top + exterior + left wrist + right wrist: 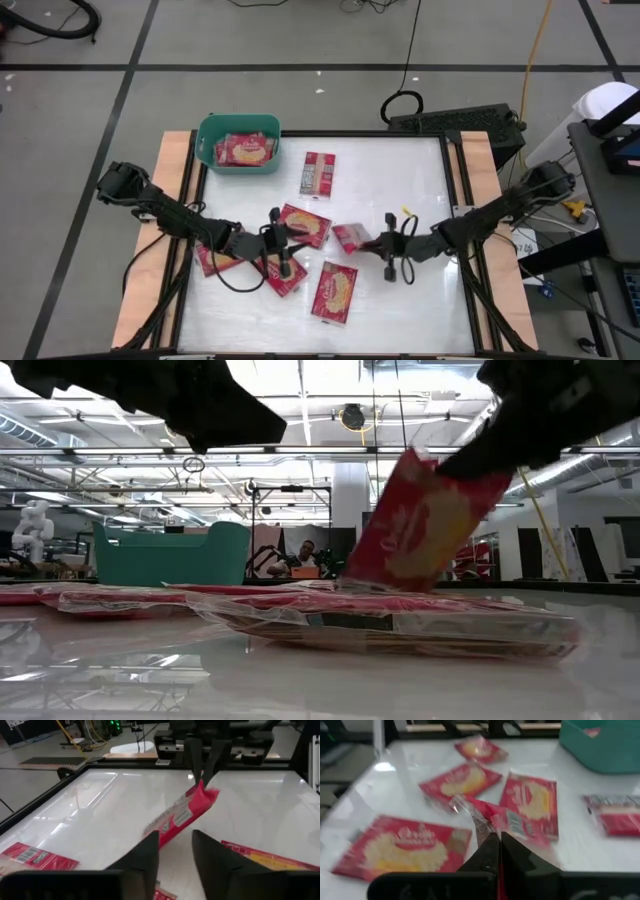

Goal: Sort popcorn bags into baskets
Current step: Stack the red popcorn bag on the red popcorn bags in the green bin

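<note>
Several flat red popcorn bags lie on the white table: one print-side up, one by the left gripper, others nearer. The teal basket stands at the far left with a bag inside. My right gripper is shut on one bag at mid-table. My left gripper is open, well above the bags left of it, pointing at the held bag and touching nothing. My right gripper pinches the bag's upper end between its two fingers, coming from the table's right side and slanting down. The bag stands tilted, raised at the held end. Its lower end is down at the table surface.
Raised dark rails and wooden strips edge the white table. Bare table lies on the far right side and along the near right. A black box and cables sit beyond the far edge.
</note>
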